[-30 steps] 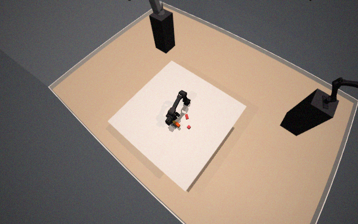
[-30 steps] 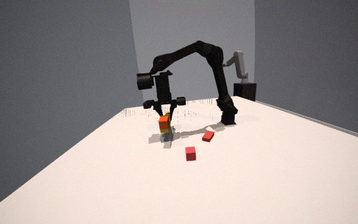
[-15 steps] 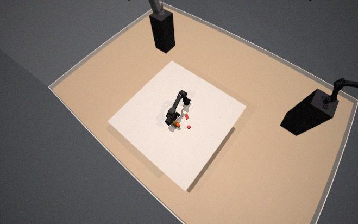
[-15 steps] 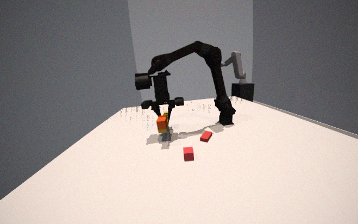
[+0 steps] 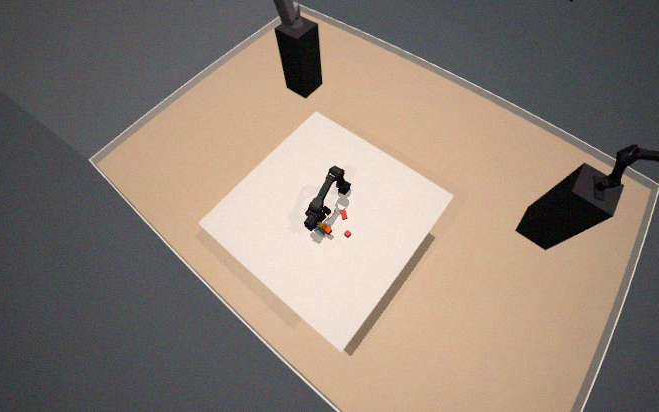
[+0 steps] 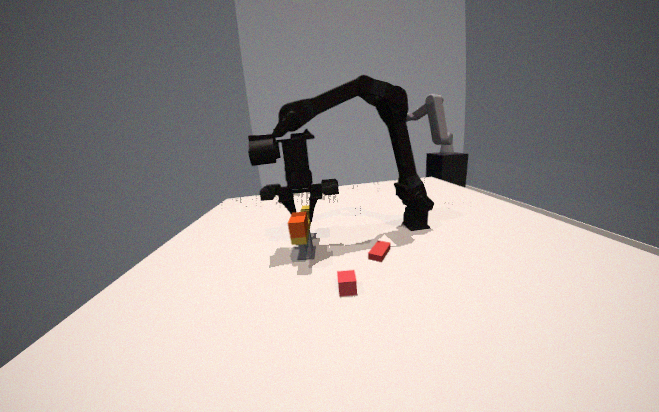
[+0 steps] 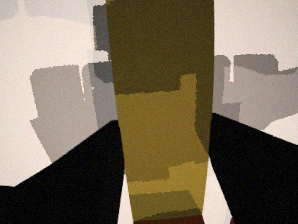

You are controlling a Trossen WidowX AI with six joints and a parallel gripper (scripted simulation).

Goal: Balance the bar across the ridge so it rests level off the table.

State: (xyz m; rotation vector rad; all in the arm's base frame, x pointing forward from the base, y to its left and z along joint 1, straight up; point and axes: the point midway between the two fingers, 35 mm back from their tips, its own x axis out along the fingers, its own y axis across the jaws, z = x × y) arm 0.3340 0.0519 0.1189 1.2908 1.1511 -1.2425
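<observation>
Bar [image 6: 298, 227] is clamped in your claw [image 6: 301, 208] mid-frame, hanging over the grey ridge [image 6: 307, 249], red blocks [image 6: 347, 283] lower right.

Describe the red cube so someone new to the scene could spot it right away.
Start at the black robot arm on the white table. Two red blocks lie in front of its base; the small red cube lies farther from it, unlike the flat oblong red block.

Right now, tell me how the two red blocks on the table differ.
The red block nearer the arm's base is flat and elongated; the farther red block looks about cubic and stands taller. The flat one lies closer to the arm's base; the cubic one sits farther out. Both rest on the white table, untouched.
</observation>
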